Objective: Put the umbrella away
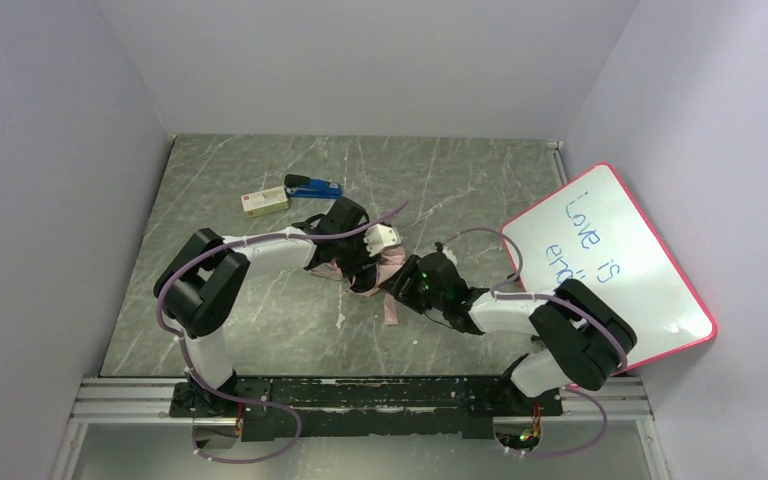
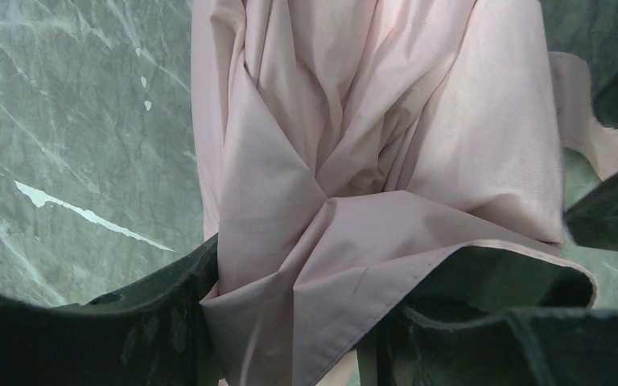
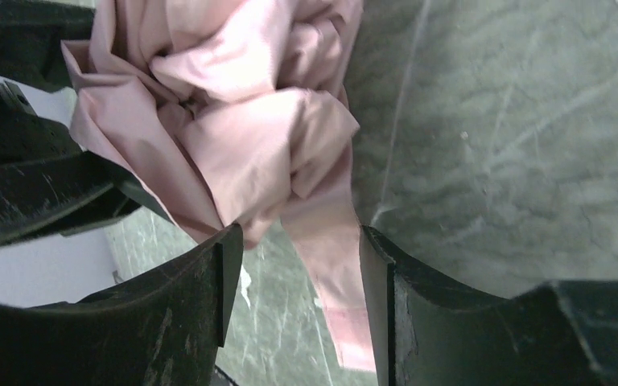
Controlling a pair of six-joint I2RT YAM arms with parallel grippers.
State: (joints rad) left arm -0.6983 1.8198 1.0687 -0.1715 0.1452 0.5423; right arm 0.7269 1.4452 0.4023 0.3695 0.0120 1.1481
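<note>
Umbrella (image 1: 385, 262): pale pink, collapsed into a crumpled fabric bunch lying on the table (image 1: 260, 330) abt mid-table, btwn the two arms' tips. Shaft not visible. Its strap (image 1: 390, 305) trails from the bunch toward the near edge, flat on the table.

L pincer (image 1: 365, 265): comes in from the left onto the bunch. In the left wrist view the fabric (image 2: 354, 161) fills the gap btwn its fingers, creased folds pressed against both, one hem draped over the right-hand finger. L pincer (image 2: 290, 281) is clamped on the umbrella.

R pincer (image 1: 412, 280): comes in from the right, tips at the bunch's near-right side. In the right wrist view, R pincer (image 3: 298, 241) stands apart; the bunch (image 3: 241, 121) sits just past the tips and touches one finger. The strap (image 3: 330, 265) runs down thru the gap, w/ bare table showing beside it.

Further out: blue stapler (image 1: 312, 187) and small box (image 1: 264, 202), near each other toward the far-left of the table, well apart from the umbrella. Whiteboard (image 1: 610, 265) w/ red rim and blue handwriting, tilted at the right side.
</note>
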